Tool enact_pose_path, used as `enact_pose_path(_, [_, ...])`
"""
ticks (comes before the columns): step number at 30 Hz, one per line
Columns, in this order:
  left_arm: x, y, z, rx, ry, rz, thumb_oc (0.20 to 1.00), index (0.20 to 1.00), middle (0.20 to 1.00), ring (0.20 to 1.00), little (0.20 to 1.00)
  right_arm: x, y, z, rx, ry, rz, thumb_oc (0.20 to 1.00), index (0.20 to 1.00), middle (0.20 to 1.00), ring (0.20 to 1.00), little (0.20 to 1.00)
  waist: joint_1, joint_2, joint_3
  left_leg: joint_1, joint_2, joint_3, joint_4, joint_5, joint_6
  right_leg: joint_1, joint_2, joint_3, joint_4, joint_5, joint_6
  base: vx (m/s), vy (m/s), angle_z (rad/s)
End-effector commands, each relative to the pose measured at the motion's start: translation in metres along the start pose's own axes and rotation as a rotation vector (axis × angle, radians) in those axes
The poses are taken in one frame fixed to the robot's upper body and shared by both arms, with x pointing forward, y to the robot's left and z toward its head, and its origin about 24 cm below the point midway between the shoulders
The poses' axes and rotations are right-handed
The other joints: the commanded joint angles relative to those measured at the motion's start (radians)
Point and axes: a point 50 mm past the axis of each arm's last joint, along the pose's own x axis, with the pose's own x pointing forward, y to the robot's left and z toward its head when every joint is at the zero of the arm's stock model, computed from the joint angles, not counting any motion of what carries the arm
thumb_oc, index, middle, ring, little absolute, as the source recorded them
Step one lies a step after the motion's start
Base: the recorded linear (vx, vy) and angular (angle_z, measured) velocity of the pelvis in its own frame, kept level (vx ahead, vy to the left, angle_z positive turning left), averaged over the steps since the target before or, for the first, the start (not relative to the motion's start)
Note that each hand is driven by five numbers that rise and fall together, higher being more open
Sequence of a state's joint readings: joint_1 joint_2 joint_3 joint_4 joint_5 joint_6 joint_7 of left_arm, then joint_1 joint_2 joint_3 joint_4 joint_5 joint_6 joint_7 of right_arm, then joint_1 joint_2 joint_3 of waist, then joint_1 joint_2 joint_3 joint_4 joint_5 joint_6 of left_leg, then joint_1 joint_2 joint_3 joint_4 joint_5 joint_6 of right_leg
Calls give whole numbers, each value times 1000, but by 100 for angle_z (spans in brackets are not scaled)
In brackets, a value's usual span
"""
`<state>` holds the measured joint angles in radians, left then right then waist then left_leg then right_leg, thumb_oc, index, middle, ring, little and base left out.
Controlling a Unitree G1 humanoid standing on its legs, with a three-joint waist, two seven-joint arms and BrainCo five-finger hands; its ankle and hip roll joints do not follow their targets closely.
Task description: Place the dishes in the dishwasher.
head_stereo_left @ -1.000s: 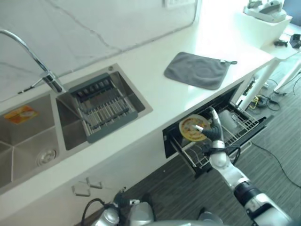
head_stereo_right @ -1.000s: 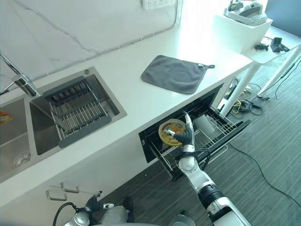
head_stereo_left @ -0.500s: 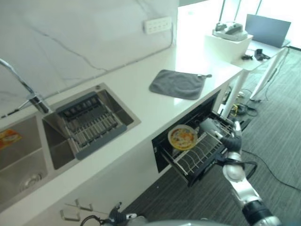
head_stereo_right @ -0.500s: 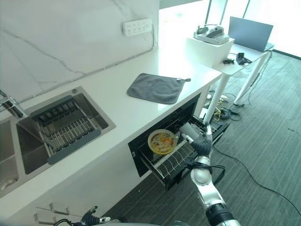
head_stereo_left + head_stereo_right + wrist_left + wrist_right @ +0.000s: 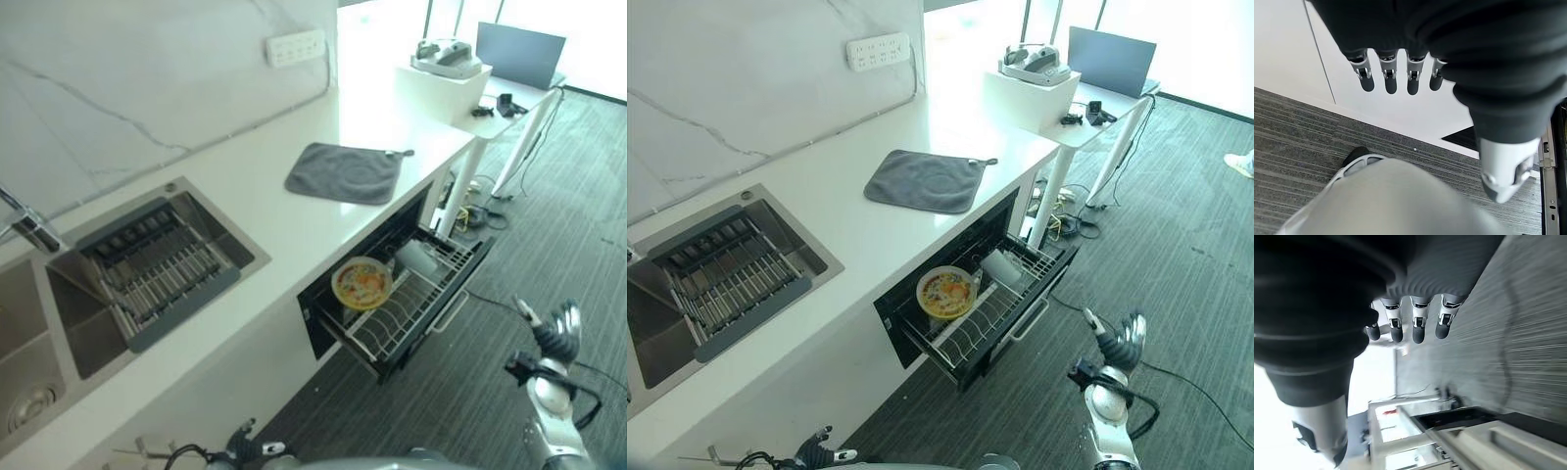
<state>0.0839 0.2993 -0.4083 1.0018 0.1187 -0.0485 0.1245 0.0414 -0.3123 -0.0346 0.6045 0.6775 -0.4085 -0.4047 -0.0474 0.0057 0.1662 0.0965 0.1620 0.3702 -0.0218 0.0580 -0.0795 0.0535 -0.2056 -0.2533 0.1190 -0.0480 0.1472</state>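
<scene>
- Left hand (image 5: pixel 1400 73) hangs low by the white cabinet front, fingers straight and empty.
- Sink (image 5: pixel 147 259) holds a drying rack; a grey cloth (image 5: pixel 343 172) lies flat on the counter.
- The yellow patterned plate (image 5: pixel 361 283) stands in the pulled-out dishwasher rack (image 5: pixel 411 308).
- Right hand (image 5: pixel 558 328) is well clear over the floor, fingers relaxed, holding nothing.

No legible text, plate (image 5: pixel 361 283) pattern perhaps printed, too small to read
</scene>
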Motion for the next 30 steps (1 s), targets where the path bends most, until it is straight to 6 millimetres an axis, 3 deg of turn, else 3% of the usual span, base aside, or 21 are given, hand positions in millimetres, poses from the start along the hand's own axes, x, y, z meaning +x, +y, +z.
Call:
enact_pose_path(1, [10, 21, 27, 113, -64, 74, 1000, 1000, 1000, 1000, 1000, 14, 38, 28, 267, -57, 151, 1000, 1000, 1000, 1000, 1000, 9, 26, 96, -58, -2, -74, 207, -196, 67, -48, -4, -27, 256, -183, -66, 0, 0, 0])
enact_pose_path(6, [15, 22, 41, 128, -76, 69, 1000, 1000, 1000, 1000, 1000, 14, 71, 16, 323, 31, 315, 1000, 1000, 1000, 1000, 1000, 36, 39, 138, -137, -4, -114, 340, -241, 56, -96, -25, -20, 386, -247, -83, 43, 0, 5])
enact_pose_path(9, [15, 14, 47, 137, -105, 42, 1000, 1000, 1000, 1000, 1000, 15, 83, 16, 342, 68, 415, 1000, 1000, 1000, 1000, 1000, 45, 54, 151, -184, -1, -126, 371, -218, 56, -132, -28, -23, 435, -249, -105, 15, 68, 20])
enact_pose_path(10, [15, 13, 48, 134, -112, 34, 1000, 1000, 1000, 1000, 1000, 16, 88, 16, 345, 87, 458, 1000, 1000, 1000, 1000, 1000, 49, 54, 155, -188, -7, -140, 387, -238, 48, -137, -34, -10, 464, -277, -99, 96, 73, 19])
enact_pose_path(17, [13, 8, 48, 149, -136, 11, 1000, 1000, 1000, 1000, 1000, 13, 115, 20, 334, 165, 714, 1000, 1000, 1000, 1000, 1000, 78, 59, 182, -225, -24, -177, 423, -235, 59, -185, -55, -3, 562, -302, -106, 72, 63, 11])
enact_pose_path(20, [14, 13, 50, 174, -152, 25, 1000, 1000, 1000, 1000, 1000, 13, 130, 32, 306, 141, 830, 1000, 1000, 1000, 1000, 1000, 95, 58, 196, -248, -29, -193, 439, -233, 61, -209, -66, -6, 599, -308, -106, 27, 38, 18])
enact_pose_path(22, [15, 20, 53, 200, -158, 36, 1000, 1000, 1000, 1000, 1000, 14, 146, 47, 296, 115, 917, 1000, 1000, 1000, 1000, 1000, 108, 59, 211, -267, -34, -205, 443, -226, 63, -229, -70, -8, 620, -311, -106, -51, 45, 18])
enact_pose_path(23, [15, 25, 55, 207, -159, 44, 1000, 1000, 1000, 1000, 1000, 15, 154, 56, 300, 100, 961, 1000, 1000, 1000, 1000, 1000, 116, 65, 220, -280, -33, -206, 432, -198, 70, -245, -69, -19, 622, -290, -114, -95, 56, 18])
enact_pose_path(25, [16, 32, 57, 233, -172, 55, 1000, 1000, 1000, 1000, 1000, 16, 169, 76, 292, 61, 1026, 1000, 1000, 1000, 1000, 1000, 131, 64, 231, -277, -46, -223, 429, -210, 65, -246, -71, -12, 635, -310, -101, 30, 55, 17])
enact_pose_path(30, [15, 39, 66, 425, -223, 40, 1000, 1000, 1000, 1000, 1000, 26, 187, 116, 284, 14, 1101, 1000, 1000, 1000, 1000, 1000, 161, 69, 250, -286, -50, -231, 415, -190, 59, -242, -80, -31, 633, -306, -94, 29, 61, 19])
